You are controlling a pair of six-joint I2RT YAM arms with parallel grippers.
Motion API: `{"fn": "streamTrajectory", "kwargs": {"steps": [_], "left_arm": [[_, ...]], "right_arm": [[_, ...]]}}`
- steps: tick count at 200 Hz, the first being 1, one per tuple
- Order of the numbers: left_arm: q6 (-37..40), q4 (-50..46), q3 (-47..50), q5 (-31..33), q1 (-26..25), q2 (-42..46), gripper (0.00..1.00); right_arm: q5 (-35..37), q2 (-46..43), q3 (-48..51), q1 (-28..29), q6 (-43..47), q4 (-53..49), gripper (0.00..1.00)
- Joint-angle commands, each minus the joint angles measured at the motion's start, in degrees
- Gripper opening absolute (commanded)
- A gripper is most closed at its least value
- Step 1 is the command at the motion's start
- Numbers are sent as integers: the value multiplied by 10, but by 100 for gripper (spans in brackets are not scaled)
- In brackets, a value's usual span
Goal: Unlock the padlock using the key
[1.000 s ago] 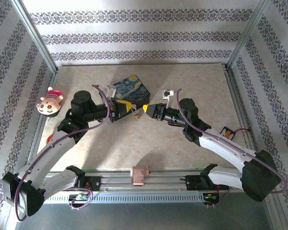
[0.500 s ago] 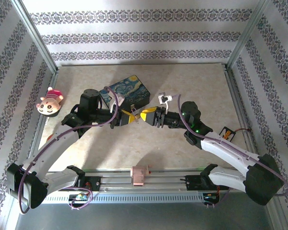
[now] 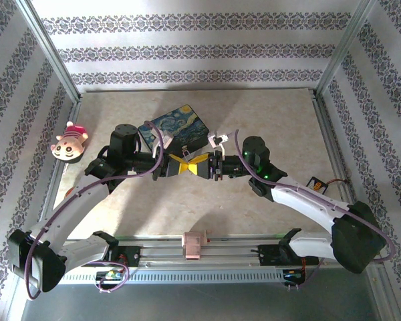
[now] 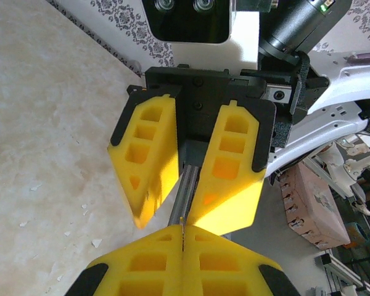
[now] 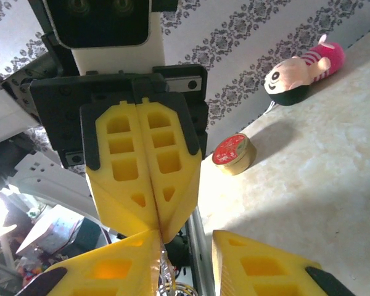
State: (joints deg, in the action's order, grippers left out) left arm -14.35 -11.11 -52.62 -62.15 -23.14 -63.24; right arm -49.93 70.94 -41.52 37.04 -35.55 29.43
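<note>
My two grippers meet tip to tip over the middle of the table, in front of the painted box. My left gripper [image 3: 176,164] [image 4: 182,233] is shut, with a thin metal edge, seemingly the key [image 4: 182,223], pinched between its yellow fingers. My right gripper [image 3: 199,165] [image 5: 185,250] is open, its fingers either side of the left gripper's tip [image 5: 162,233]. A silvery coiled ring [image 5: 167,279] hangs from that tip against my right gripper's left finger [image 5: 111,268]. The brass padlock is hidden.
The painted box [image 3: 180,128] stands just behind the grippers. A plush doll [image 3: 68,142] [image 5: 302,68] lies at the left edge. Nearer the left arm sits a round red-lidded tin [image 5: 232,153]. A pink block [image 3: 194,244] is on the front rail.
Both grippers have closed in on each other until their tips touch. The small brass piece that hung between them a second ago is now covered by the fingers.
</note>
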Motion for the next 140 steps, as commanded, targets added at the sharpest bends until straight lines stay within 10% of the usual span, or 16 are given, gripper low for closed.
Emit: {"fn": "streamTrajectory", "kwargs": {"steps": [1, 140], "left_arm": [[-10, 35, 5, -20, 2, 15, 0], [-16, 45, 8, -17, 2, 26, 0]], "right_arm": [[-36, -2, -16, 8, 18, 21, 28], [-49, 10, -20, 5, 21, 12, 21]]}}
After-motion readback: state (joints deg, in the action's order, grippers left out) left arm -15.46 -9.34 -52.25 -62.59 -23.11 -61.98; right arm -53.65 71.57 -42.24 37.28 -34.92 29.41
